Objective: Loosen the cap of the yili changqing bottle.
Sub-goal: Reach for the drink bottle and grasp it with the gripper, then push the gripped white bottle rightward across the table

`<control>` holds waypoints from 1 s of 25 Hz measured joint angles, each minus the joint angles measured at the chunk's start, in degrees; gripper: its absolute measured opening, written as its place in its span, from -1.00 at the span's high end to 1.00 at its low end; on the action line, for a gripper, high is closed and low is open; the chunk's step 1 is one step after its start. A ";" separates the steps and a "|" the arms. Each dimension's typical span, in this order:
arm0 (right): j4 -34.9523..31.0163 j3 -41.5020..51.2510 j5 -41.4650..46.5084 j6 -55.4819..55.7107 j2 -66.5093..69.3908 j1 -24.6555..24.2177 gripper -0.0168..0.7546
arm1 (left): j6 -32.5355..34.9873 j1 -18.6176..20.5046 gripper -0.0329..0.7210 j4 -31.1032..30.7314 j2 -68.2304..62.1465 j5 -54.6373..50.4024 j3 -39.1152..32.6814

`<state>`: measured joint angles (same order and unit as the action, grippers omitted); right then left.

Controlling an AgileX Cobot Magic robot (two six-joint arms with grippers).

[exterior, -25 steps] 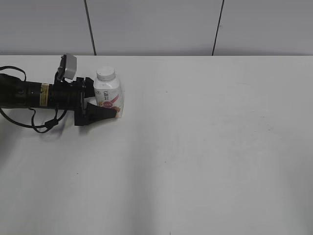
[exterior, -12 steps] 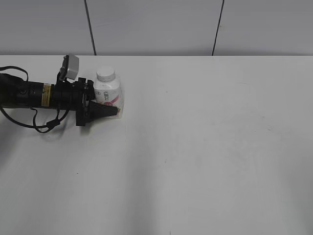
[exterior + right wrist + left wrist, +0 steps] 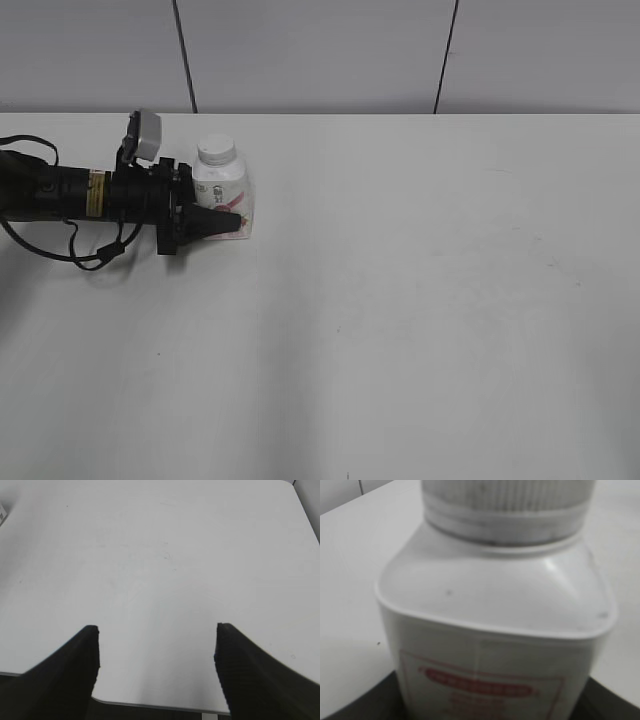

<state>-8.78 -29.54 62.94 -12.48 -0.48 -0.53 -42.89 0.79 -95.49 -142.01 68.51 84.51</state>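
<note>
**Operator:** While the cap is not yet loosened, report bottle location and grip.

**Arm:** The yili changqing bottle stands upright on the left part of the worktop. My left gripper reaches in horizontally from the left, low over the worktop, with one finger in front of the label and the other behind the body. The fingers appear clamped on the lower body, below the shoulder. In the left wrist view the bottle fills the frame, with dark finger edges at both lower corners.

**Operator:** Handling properties?

**Arm:** I judge it a thin-walled plastic container: light, smooth, slightly compliant under pressure. The squarish body resists rotation between flat fingers, so it is the correct holding point. Excess squeeze may dent it.

**Operator:** And the cap?

**Arm:** The cap is white, seated on the neck and unobstructed. Its ribbed edge offers purchase for twisting. Take hold there, from above.

**Operator:** Right arm status?

**Arm:** My right gripper has its fingers apart, holding nothing, over bare worktop. It is not visible in the exterior view.
</note>
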 joint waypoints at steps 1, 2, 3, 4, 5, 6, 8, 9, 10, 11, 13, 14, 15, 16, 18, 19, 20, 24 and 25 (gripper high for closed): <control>0.00 0.00 0.00 0.00 0.00 0.00 -0.52 | 0.00 -0.04 -0.20 0.00 0.00 0.00 0.00; 0.00 0.00 0.00 0.00 0.00 0.00 -0.52 | 0.00 -0.15 -0.20 0.04 0.00 -0.08 0.00; 0.00 0.00 0.00 0.00 0.00 0.00 -0.52 | 0.00 -0.34 -0.20 0.11 0.09 -0.21 0.00; 0.00 0.00 0.00 0.00 0.00 0.00 -0.52 | -0.27 -0.69 -0.20 0.04 0.21 -0.43 0.00; 0.00 0.00 0.00 0.00 0.00 0.00 -0.52 | -0.59 -1.08 -0.20 -0.21 0.61 -0.70 0.00; 0.00 0.00 0.00 0.00 0.00 0.00 -0.52 | -1.04 -1.46 -0.20 -0.26 0.94 -0.84 0.00; 0.00 0.00 0.00 0.00 0.00 0.00 -0.52 | -1.57 -2.62 -0.20 -0.34 2.13 -1.13 -0.20; 0.00 0.00 0.00 0.00 0.00 0.00 -0.52 | -1.66 -3.18 -0.20 -0.34 2.94 -1.13 -0.42; 0.00 0.00 0.00 0.00 0.00 0.00 -0.52 | -1.71 -3.91 -0.19 0.05 3.76 -1.13 -0.87; 0.00 0.00 0.00 0.00 0.00 0.00 -0.52 | -1.71 -4.85 -0.19 0.58 4.58 -1.13 -1.46; 0.00 0.00 0.00 0.00 0.00 0.00 -0.52 | -1.63 -6.52 -0.19 1.87 6.15 -1.13 -3.71; 0.00 0.00 0.00 0.00 0.00 0.00 -0.52 | -1.34 -7.32 -0.19 2.40 7.05 -1.13 -4.73; 0.00 0.00 0.00 0.00 0.00 0.00 -0.52 | -0.76 -8.34 -0.19 2.99 7.75 -1.13 -5.80; 0.00 0.00 0.00 0.00 0.00 0.00 -0.52 | -0.02 -9.43 -0.19 3.70 8.68 -1.13 -7.08; 0.00 0.00 0.00 0.00 0.00 0.00 -0.52 | 1.00 -11.72 -0.19 4.96 9.75 -1.00 -9.31; 0.00 0.00 0.00 0.00 0.00 0.00 -0.52 | 1.45 -12.63 -0.19 5.23 10.01 -0.89 -10.05; 0.00 0.00 0.00 0.00 0.00 0.00 -0.52 | 1.93 -13.75 -0.19 5.66 10.28 -0.83 -10.99; 0.00 0.00 0.00 0.00 0.00 0.00 -0.52 | 5.31 -17.16 -0.19 8.18 10.37 -0.83 -13.11; 0.00 0.00 0.00 0.00 0.00 0.00 -0.52 | 6.02 -17.93 -0.19 8.84 10.37 -0.83 -13.37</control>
<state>-8.78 -29.54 62.94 -12.48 -0.48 -0.53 -36.87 -17.14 -86.65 -131.64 67.68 71.14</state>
